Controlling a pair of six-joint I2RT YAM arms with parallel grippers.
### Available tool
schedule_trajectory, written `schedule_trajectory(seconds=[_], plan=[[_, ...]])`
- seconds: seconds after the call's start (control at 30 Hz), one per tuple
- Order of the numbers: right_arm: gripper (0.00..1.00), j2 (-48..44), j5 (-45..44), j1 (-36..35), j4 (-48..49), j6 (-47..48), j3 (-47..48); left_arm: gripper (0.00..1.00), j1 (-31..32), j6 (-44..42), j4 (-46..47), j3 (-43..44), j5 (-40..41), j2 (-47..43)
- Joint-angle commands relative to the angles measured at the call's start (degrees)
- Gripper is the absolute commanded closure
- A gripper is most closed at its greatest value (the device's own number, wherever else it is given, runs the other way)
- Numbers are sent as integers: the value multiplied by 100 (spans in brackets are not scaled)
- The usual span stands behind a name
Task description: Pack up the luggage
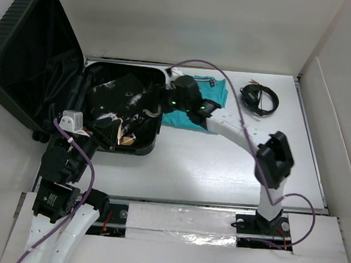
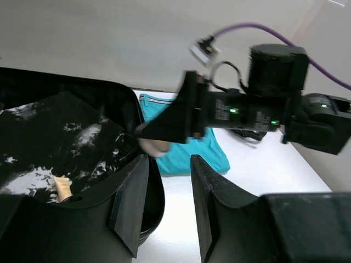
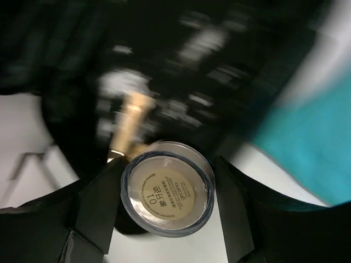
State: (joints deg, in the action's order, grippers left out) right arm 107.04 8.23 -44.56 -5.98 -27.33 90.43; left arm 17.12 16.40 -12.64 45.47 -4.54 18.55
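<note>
The right end effector grips a round clear jar with cream label over the right rim of the open black ribbed luggage; the left end effector is half-open, empty.

**Tally: two arms, two claws, one of all else**

There is one luggage, a black ribbed suitcase. There is one black cloth blotched with white, and one gold tube. One teal garment and one coil of black cable make two loose things on the surface. One round jar with a pale label and one round tan item bring the small items to three. Arms number two, the left arm and the right arm. Claws number two: the left claw and the right claw, with two fingers each.
</note>
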Motion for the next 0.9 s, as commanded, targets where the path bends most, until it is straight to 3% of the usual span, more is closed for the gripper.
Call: schedule_trajectory(seconds=[0.0, 0.07, 0.1, 0.17, 0.37, 0.4, 0.47, 0.5, 0.53, 0.63, 0.67, 0.7, 0.77, 0.8, 0.87], plan=[[34, 886, 836, -474, 291, -211, 1420, 67, -25, -6, 271, 32, 137, 44], [23, 1186, 1005, -545, 62, -27, 2083, 67, -25, -6, 263, 32, 190, 44], [12, 1126, 918, -545, 123, 8, 2031, 67, -25, -6, 271, 23, 207, 61], [1, 698, 742, -328, 404, 88, 1377, 67, -25, -6, 245, 32, 190, 88], [10, -718, 636, 929, 1459, -97, -1095, 67, -25, -14, 280, 41, 49, 70], [30, -1016, 575, 1297, 1442, -53, -1577, 67, -25, -14, 280, 41, 41, 79], [59, -1316, 164, 1633, 1223, 245, -1949, 67, -25, -14, 289, 41, -12, 62], [92, -1457, -91, 1800, 1117, 342, -2264, 67, -25, -14, 306, 41, -12, 44], [100, -1719, -720, 2106, 1029, 447, -2424, 67, -25, -14, 289, 41, -4, 44], [99, -1959, -1890, 2634, 792, 894, -2784, 67, -25, -14, 289, 41, -30, 44], [93, -1933, -2191, 2732, 739, 1001, -2785, 67, -25, -14, 298, 32, -47, 35], [71, -1855, -2481, 2837, 625, 1089, -2725, 67, -25, -14, 315, 32, -65, 9], [46, -1505, -2896, 3109, 144, 1291, -2295, 66, -25, -14, 315, 23, -65, 26], [27, -1346, -3002, 3172, 62, 1370, -2128, 66, -25, -14, 315, 23, -65, 70], [14, -977, -3309, 3382, -218, 1494, -1603, 66, -25, -14, 298, 23, -109, 88]])
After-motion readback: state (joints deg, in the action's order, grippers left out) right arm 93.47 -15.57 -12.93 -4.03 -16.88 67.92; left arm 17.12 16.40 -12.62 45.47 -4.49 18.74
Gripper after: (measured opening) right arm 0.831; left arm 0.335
